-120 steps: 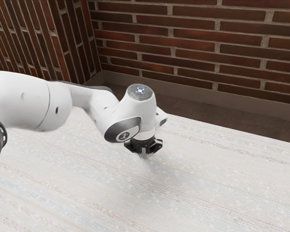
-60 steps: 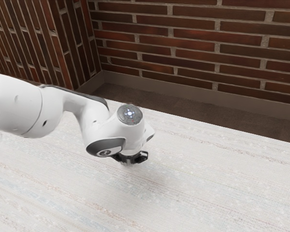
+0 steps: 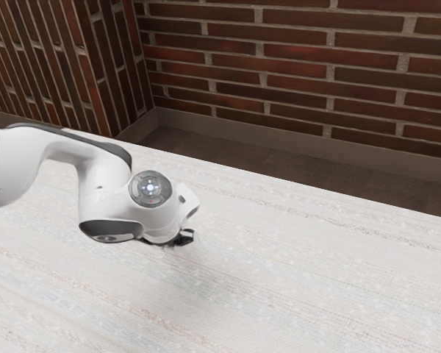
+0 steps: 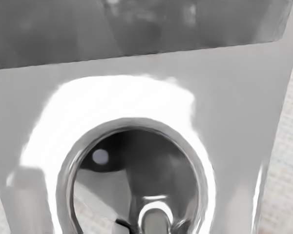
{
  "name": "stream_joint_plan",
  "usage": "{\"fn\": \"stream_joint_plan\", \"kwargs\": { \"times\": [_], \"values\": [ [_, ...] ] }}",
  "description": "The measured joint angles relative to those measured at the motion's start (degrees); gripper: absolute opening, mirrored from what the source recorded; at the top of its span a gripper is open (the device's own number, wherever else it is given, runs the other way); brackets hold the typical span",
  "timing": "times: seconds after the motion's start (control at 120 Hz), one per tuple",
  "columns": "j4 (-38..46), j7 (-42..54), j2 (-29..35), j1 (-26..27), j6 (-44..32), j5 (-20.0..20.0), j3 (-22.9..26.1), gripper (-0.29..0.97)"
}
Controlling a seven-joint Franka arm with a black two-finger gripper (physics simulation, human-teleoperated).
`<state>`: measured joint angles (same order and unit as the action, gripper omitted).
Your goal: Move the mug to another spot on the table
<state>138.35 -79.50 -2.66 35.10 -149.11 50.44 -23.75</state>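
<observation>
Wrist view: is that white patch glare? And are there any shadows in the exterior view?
Wrist view: yes, glare on a shiny grey part of the robot, ringing its round opening; dark reflections inside. Exterior view: even light, only a faint shadow on the table under the gripper.

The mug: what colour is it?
I can't tell; no mug can be made out in either view.

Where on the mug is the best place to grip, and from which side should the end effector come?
Likely the rim wall of the mug, from straight above: no mug can be made out in either view, so this is only a guess.
</observation>
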Motion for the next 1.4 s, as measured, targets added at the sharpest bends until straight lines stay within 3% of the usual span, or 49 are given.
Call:
{"fn": "stream_joint_plan", "kwargs": {
  "times": [0.4, 0.625, 0.742, 1.3, 1.4],
  "values": [
    [5.1, -7.3, 1.5, 2.2, -2.5, 4.6, -4.4, -0.11],
    [3.1, -9.7, -2.9, -0.8, -6.1, 4.7, -5.6, -0.11],
    [2.3, -10.6, -4.9, 0.1, -7.4, 4.7, -5.6, -0.11],
    [2.8, -13.6, -5.4, 1.1, -8.9, 3.6, -5.6, -0.11],
    [2.8, -13.9, -5.5, 1.1, -9.0, 3.3, -5.6, -0.01]
  ]
}}
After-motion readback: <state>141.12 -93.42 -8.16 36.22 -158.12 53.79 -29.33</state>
